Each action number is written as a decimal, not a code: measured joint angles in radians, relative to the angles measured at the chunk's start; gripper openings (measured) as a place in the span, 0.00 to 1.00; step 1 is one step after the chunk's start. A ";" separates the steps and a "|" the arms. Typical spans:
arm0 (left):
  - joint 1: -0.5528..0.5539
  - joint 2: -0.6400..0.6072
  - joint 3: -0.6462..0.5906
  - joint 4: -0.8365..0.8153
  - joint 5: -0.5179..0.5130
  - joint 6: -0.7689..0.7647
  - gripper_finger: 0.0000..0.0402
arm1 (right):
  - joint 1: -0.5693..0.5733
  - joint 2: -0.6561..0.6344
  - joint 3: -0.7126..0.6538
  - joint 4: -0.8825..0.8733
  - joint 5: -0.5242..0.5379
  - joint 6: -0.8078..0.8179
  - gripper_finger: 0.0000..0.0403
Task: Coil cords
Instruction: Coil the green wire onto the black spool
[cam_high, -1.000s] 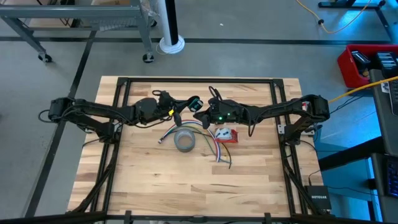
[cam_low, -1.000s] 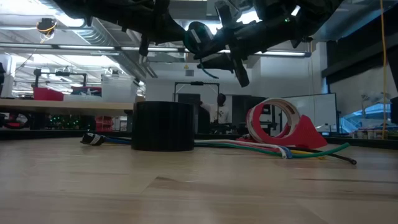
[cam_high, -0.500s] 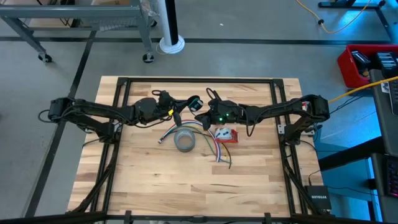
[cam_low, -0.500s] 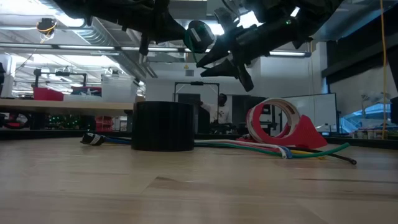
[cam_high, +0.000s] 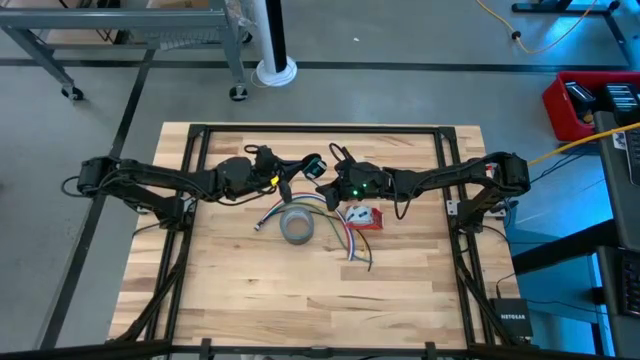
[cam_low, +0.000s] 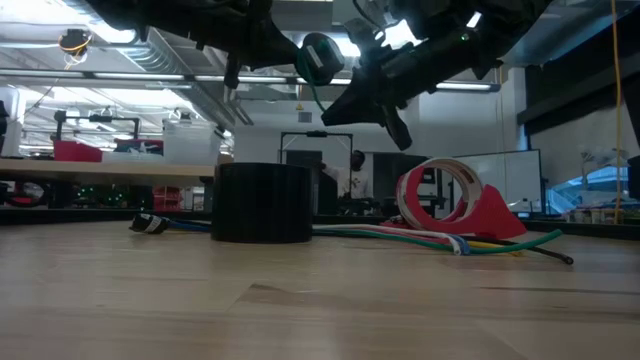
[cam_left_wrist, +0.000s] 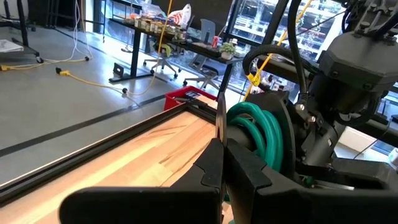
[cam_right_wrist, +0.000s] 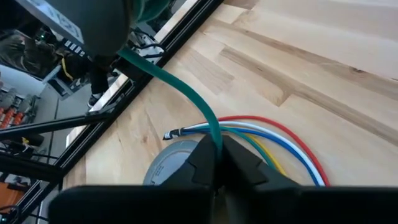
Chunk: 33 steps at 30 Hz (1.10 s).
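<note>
Right wrist view: right gripper (cam_right_wrist: 217, 163) pinches green cord (cam_right_wrist: 180, 87); left gripper (cam_left_wrist: 222, 163) clamps coil; slack grip risks unwinding.

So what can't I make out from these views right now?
- Green cord: its loose end, right wrist view, hidden between the right gripper fingers.
- Coil: how many turns, left wrist view, the left gripper covers part.
- Tape roll: low view, blocks the wires behind it.

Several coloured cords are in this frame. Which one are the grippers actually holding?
The green cord: its coil sits in the left gripper and the right gripper pinches its free end above the table; the red, white, blue and yellow cords lie loose.
</note>
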 joint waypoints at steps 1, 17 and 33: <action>0.000 0.000 0.000 -0.003 0.000 0.001 0.00 | 0.000 0.000 0.000 0.000 0.000 -0.001 0.05; -0.046 -0.111 0.000 -0.309 0.013 -0.125 0.00 | -0.001 0.000 0.000 -0.013 0.149 -0.031 0.05; -0.046 -0.109 0.000 -0.467 0.045 -0.237 0.00 | 0.000 0.000 0.000 0.049 0.115 -0.029 0.02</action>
